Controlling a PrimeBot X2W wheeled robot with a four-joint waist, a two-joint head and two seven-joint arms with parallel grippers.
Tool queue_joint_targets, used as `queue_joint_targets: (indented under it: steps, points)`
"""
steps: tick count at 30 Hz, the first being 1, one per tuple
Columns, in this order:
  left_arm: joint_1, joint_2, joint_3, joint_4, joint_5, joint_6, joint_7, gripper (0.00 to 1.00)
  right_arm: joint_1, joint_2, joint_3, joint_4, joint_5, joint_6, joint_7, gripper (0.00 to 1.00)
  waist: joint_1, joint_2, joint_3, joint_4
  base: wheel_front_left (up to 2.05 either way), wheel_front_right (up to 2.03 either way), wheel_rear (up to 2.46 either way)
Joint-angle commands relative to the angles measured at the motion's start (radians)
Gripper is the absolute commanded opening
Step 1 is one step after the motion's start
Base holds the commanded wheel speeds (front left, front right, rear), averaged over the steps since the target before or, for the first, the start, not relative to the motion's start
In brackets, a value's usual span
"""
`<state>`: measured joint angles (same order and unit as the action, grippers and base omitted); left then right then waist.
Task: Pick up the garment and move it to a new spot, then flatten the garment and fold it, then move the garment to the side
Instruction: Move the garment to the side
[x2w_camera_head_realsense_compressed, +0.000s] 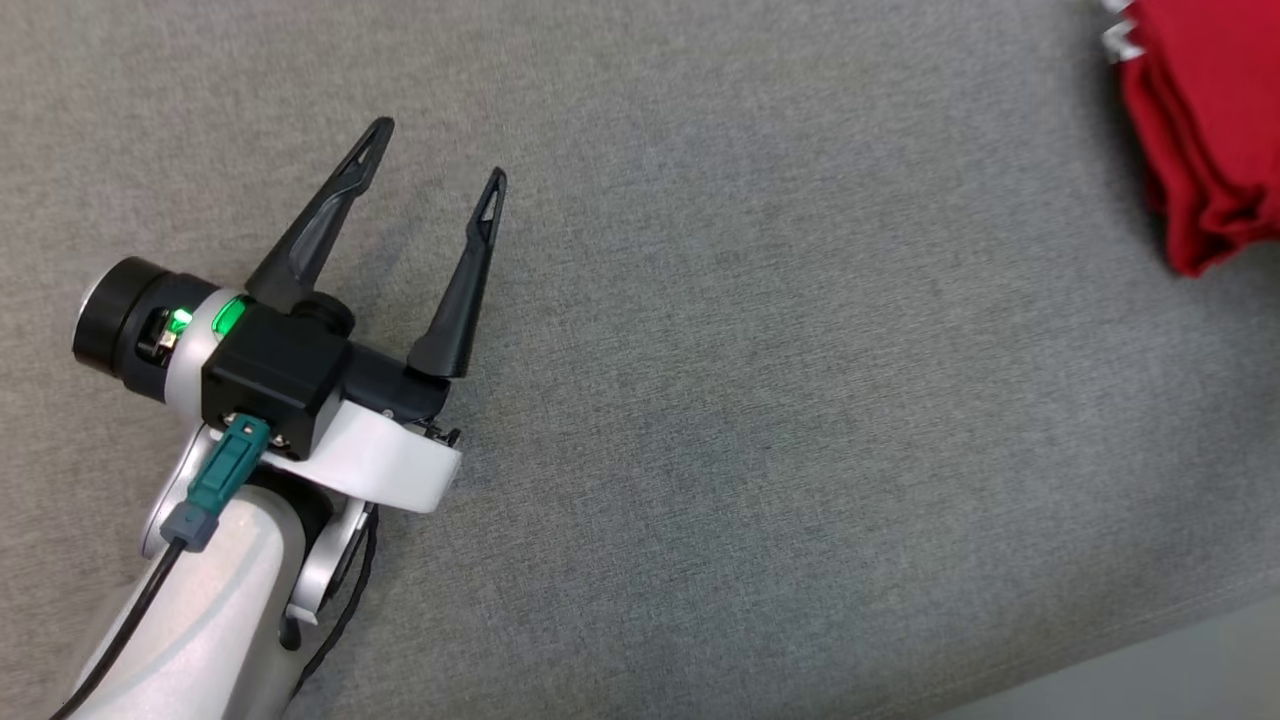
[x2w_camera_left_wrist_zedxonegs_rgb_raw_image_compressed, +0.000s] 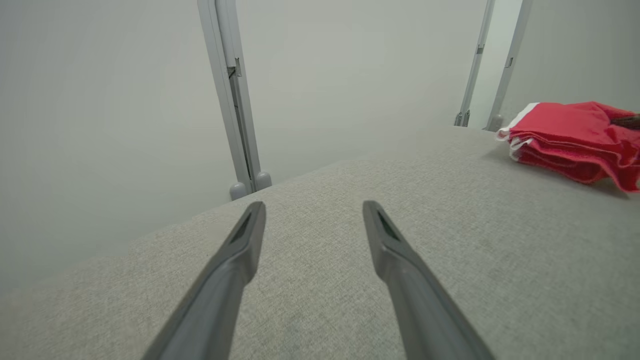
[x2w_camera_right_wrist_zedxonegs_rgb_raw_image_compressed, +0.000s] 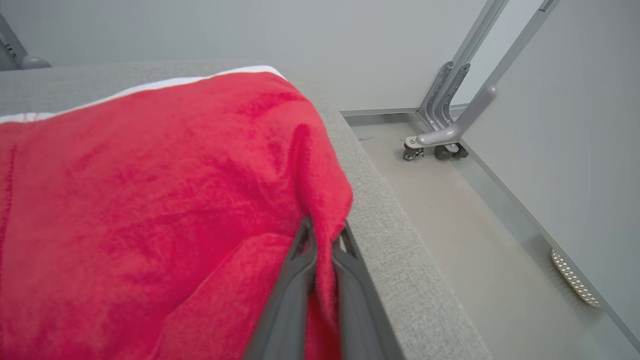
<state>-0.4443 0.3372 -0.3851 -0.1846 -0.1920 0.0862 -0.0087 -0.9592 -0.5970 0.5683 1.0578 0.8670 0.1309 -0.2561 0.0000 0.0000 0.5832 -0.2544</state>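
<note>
The garment is red fleece with a white edge, folded into a thick stack at the far right of the grey table. It lies near the table's right edge in the right wrist view, where my right gripper is shut on a fold of the garment. My left gripper hovers over the bare left part of the table, open and holding nothing. In the left wrist view the left gripper points across the cloth surface with the garment far to its right.
The table's padded edge runs just right of the garment, with floor below it. Grey frame legs on castors stand on that floor, and an upright post rises behind the table.
</note>
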Motion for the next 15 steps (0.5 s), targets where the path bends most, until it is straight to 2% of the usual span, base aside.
queue_joint_targets:
  steps: [1,6,7,8,9,15]
  points:
    - [-0.021,0.008,0.001,-0.008,0.009,-0.003,0.006,1.00,-0.015,-0.005,-0.006,0.015,0.003,0.000,-0.006,0.00,0.0000,0.0000,0.031,0.005,0.00,0.00,0.00]
    - [-0.036,0.013,-0.009,-0.026,0.019,-0.002,0.017,1.00,-0.049,0.012,-0.021,0.056,0.000,0.000,-0.010,0.00,0.0000,0.0000,0.061,0.009,0.00,0.00,0.00]
    - [-0.036,0.014,-0.009,-0.026,0.017,0.000,0.018,1.00,-0.053,0.015,-0.026,0.063,0.003,0.000,-0.011,0.04,0.0000,0.0000,0.063,0.010,0.00,0.00,0.00]
    - [-0.035,0.015,-0.010,-0.027,0.017,0.001,0.020,1.00,-0.061,0.013,-0.033,0.064,-0.002,0.000,-0.011,0.36,0.0000,0.0000,0.064,0.009,0.00,0.00,0.00]
    - [-0.035,0.014,-0.011,-0.027,0.018,0.002,0.021,1.00,-0.059,0.017,-0.038,0.069,-0.004,0.000,-0.011,0.98,0.0000,0.0000,0.065,0.009,0.00,0.00,0.00]
    - [-0.006,0.008,-0.011,-0.008,0.002,0.011,0.006,1.00,-0.032,0.005,-0.081,0.066,-0.097,0.000,-0.011,1.00,0.0000,0.0000,0.028,0.001,0.00,0.00,0.00]
